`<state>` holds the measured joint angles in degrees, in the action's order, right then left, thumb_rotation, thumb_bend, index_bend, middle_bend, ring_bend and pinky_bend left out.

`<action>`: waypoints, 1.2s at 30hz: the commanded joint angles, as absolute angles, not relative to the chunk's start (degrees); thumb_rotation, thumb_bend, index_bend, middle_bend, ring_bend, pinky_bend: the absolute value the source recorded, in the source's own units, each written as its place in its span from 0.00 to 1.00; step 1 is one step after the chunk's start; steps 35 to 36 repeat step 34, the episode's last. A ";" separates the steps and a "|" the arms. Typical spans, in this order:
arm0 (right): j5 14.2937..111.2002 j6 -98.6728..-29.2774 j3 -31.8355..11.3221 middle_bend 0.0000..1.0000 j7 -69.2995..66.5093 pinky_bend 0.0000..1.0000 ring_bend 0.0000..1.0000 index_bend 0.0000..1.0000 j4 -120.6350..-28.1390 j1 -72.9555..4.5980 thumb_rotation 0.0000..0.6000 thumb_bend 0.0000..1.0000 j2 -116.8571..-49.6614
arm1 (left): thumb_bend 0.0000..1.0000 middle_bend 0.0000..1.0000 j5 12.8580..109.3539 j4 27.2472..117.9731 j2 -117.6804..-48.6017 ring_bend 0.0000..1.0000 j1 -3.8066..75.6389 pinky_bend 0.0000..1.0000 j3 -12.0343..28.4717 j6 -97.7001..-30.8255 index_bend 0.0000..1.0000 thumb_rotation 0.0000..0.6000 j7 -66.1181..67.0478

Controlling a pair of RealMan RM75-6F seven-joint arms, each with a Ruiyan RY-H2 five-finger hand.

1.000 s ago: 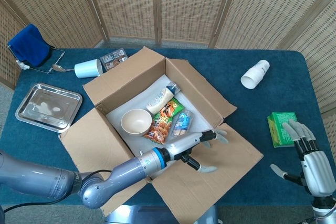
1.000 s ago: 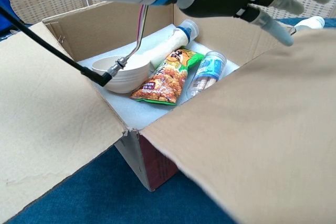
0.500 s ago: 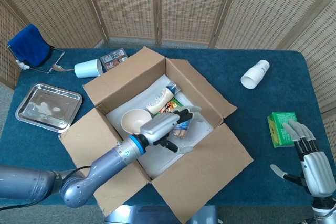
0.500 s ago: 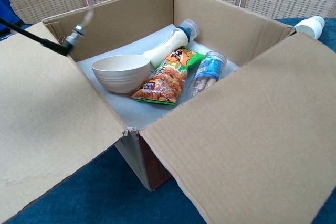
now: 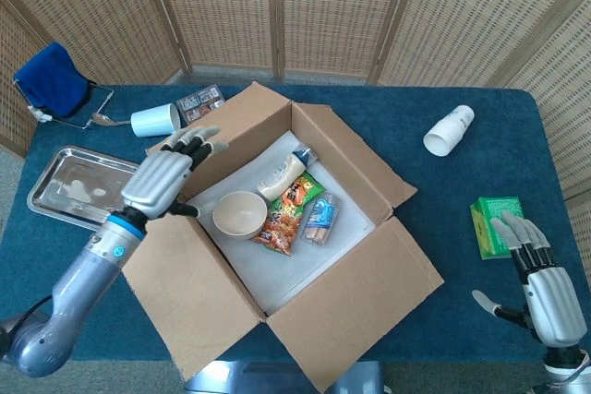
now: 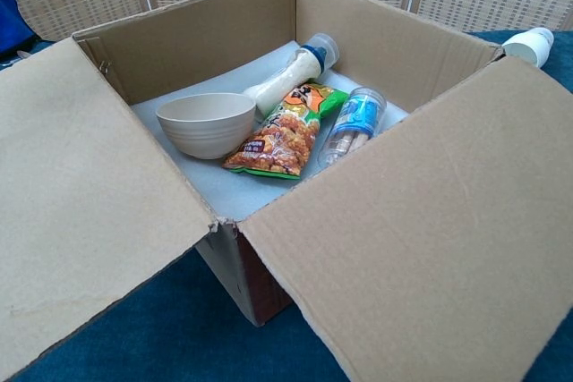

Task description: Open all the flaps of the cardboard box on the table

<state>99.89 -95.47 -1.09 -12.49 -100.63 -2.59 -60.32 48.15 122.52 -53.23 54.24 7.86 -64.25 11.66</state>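
Observation:
The cardboard box (image 5: 355,306) (image 6: 421,248) stands mid-table with all its flaps folded outward. Inside lie a beige bowl (image 5: 239,213) (image 6: 205,123), a snack bag (image 5: 289,212) (image 6: 280,135), a white bottle (image 5: 283,175) (image 6: 288,74) and a small blue-labelled jar (image 5: 319,217) (image 6: 351,123). My left hand (image 5: 166,177) hovers with fingers spread above the box's left flap (image 5: 189,288), holding nothing. At the table's front right corner my right hand (image 5: 537,274) hovers open beside a green packet (image 5: 492,224). The chest view shows neither hand.
A steel tray (image 5: 69,193) lies at the left edge. Behind it are a blue cloth (image 5: 51,78), a spoon (image 5: 103,120), a tipped pale cup (image 5: 155,120) and a small dark packet (image 5: 199,101). A white cup (image 5: 449,129) (image 6: 528,44) lies on its side at back right.
My left hand has swung from over the box's front-right flap, across the interior, to above the left flap, leaving the chest view. The right hand has barely moved.

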 commanded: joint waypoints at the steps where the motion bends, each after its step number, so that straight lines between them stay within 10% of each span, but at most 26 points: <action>1: 99.90 -95.53 -1.10 0.00 -12.27 0.00 0.00 0.00 -100.69 -2.54 1.00 0.09 -60.39 | 0.00 0.00 52.78 123.19 -49.58 0.00 50.39 0.00 5.99 -66.28 0.16 0.98 11.60; 16: 97.53 -95.29 -2.40 0.00 -8.78 0.00 0.00 0.00 -99.87 -2.46 1.00 0.06 -61.14 | 0.00 0.00 78.43 105.11 -46.52 0.00 24.68 0.00 -5.46 -83.53 0.13 1.00 -0.11; 36: 93.66 -93.36 -3.77 0.00 -2.58 0.00 0.00 0.00 -99.25 -2.56 1.00 0.00 -61.32 | 0.00 0.00 80.70 90.90 -62.21 0.00 5.20 0.00 -6.04 -97.53 0.13 1.00 -3.60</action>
